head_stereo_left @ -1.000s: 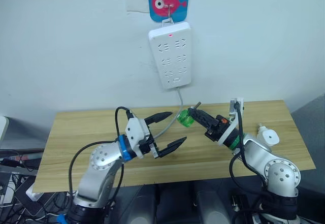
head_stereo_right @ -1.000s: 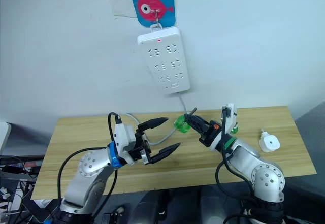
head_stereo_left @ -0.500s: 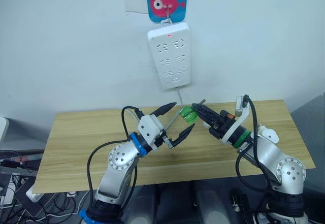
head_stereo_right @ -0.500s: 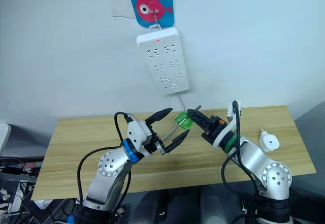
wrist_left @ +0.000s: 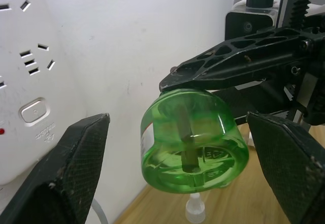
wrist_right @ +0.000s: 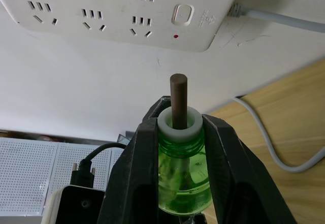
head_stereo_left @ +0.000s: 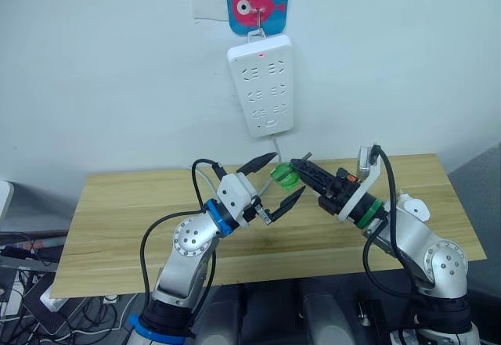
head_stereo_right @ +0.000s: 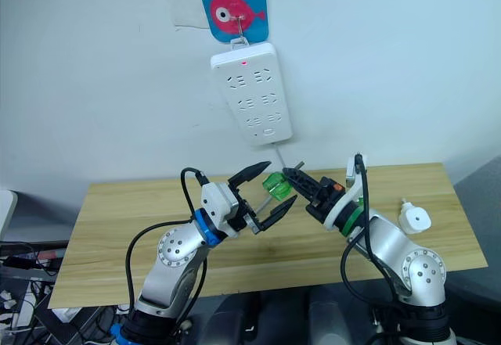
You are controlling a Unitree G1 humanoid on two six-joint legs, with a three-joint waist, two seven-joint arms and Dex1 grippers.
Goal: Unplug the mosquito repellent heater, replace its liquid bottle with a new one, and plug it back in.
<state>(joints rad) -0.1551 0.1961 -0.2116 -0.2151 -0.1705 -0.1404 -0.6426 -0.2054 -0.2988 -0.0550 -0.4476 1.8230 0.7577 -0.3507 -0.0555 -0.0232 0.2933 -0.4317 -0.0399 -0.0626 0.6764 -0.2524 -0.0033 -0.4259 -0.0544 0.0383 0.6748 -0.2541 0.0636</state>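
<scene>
I see my left gripper [head_stereo_left: 272, 182] with its fingers spread wide on both sides of the green liquid bottle [head_stereo_left: 282, 177], not touching it. My right gripper [head_stereo_left: 301, 167] is clamped on this bottle's neck, above the wooden table [head_stereo_left: 117, 212]. The mosquito repellent heater [head_stereo_left: 414, 210] lies at the table's right end. Behind, the power strip [head_stereo_left: 261, 84] hangs on the wall.

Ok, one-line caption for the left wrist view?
Right gripper holding the green liquid bottle between the open left fingers.
</scene>
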